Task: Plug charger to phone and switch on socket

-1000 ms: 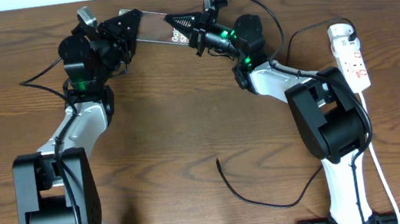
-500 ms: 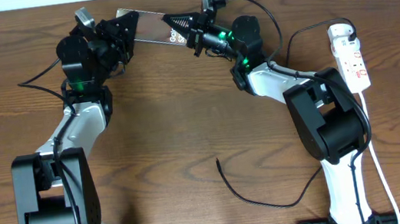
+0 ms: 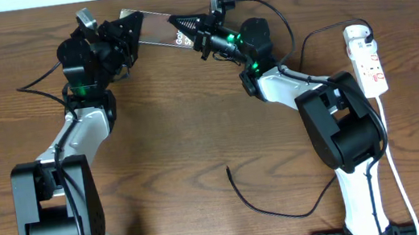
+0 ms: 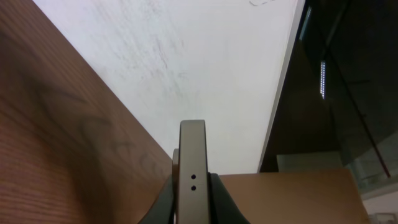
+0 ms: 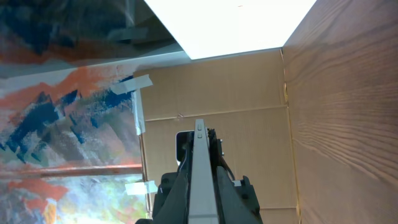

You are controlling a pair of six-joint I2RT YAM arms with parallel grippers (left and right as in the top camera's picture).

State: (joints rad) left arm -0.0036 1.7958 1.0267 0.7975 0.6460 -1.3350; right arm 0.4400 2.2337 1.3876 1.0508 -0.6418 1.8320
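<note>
The phone (image 3: pixel 153 27), a glossy dark slab with white lettering, is held above the table's far edge between both arms. My left gripper (image 3: pixel 125 33) is shut on its left end and my right gripper (image 3: pixel 189 32) is shut on its lettered right end. In the left wrist view the phone's thin edge (image 4: pixel 193 162), with two small holes, stands between the jaws of my left gripper (image 4: pixel 193 190). The right wrist view shows the phone's edge (image 5: pixel 200 168) clamped in my right gripper (image 5: pixel 200 193). The charger (image 3: pixel 263 205), a thin black cable, lies loose on the near table. Its free tip (image 3: pixel 228 169) points away from me.
The socket (image 3: pixel 370 64), a white power strip with red marks, lies along the right edge, with its white cord (image 3: pixel 400 181) running toward the near side. Black arm cables (image 3: pixel 41 79) trail left of the left arm. A white wall borders the far table edge.
The left gripper has closed onto the phone's left end. The phone and both grippers have shifted slightly to the left.
</note>
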